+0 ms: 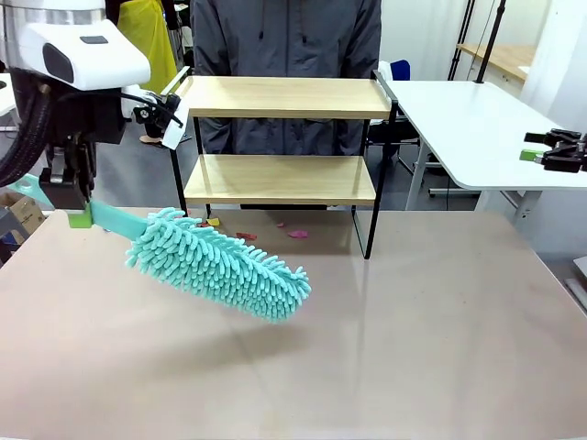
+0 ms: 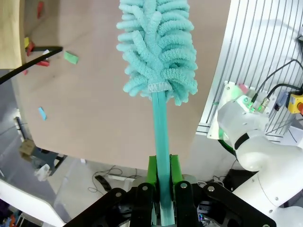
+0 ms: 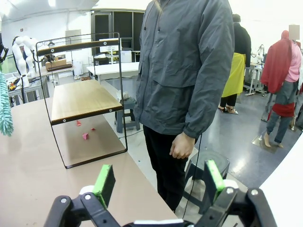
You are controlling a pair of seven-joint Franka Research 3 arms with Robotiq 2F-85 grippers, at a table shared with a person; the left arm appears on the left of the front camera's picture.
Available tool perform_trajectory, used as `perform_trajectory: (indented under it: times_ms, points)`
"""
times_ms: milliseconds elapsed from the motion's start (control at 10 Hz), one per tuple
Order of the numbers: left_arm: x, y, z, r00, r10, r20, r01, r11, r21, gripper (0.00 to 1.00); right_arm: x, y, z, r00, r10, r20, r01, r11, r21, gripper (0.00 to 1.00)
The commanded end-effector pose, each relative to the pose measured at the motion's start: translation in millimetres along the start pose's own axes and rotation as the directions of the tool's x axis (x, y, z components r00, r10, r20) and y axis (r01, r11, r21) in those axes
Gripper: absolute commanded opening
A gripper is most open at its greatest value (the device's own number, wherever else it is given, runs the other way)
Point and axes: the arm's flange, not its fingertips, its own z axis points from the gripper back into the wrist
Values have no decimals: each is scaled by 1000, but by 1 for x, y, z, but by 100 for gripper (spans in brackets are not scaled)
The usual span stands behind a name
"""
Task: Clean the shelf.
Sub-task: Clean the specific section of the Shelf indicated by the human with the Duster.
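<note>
The shelf point(image 1: 280, 96) stands at the table's far side, two light wooden boards in a thin black frame; the right wrist view has the shelf point(image 3: 80, 99) standing upright. My left gripper point(image 1: 81, 218) is shut on the teal handle of a fluffy teal duster point(image 1: 220, 266), whose head hangs tilted just above the table, in front of and left of the shelf. In the left wrist view the green pads of my left gripper point(image 2: 161, 172) clamp the handle and the duster point(image 2: 158, 47) points away. My right gripper point(image 1: 534, 149) hovers open at the far right, and in its own view the right gripper point(image 3: 158, 182) holds nothing.
Small pink and red scraps point(image 1: 298, 234) lie on the table under the shelf; green point(image 2: 71, 57) and blue point(image 2: 42, 113) scraps lie nearby. A person point(image 1: 284, 37) stands right behind the shelf. A white side table point(image 1: 477, 119) adjoins at the right.
</note>
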Motion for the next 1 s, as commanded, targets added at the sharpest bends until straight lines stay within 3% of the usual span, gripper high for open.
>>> perform_trajectory:
  times_ms: [0, 900]
  points:
    - [-4, -1, 3, 1000, -9, 4, 9, 1000, -1, 13, 3, 0, -1, 1000, 5, 0, -5, 1000, 4, 100]
    - [-4, -1, 3, 1000, -9, 4, 9, 1000, -1, 13, 3, 0, -1, 1000, 5, 0, -5, 1000, 4, 100]
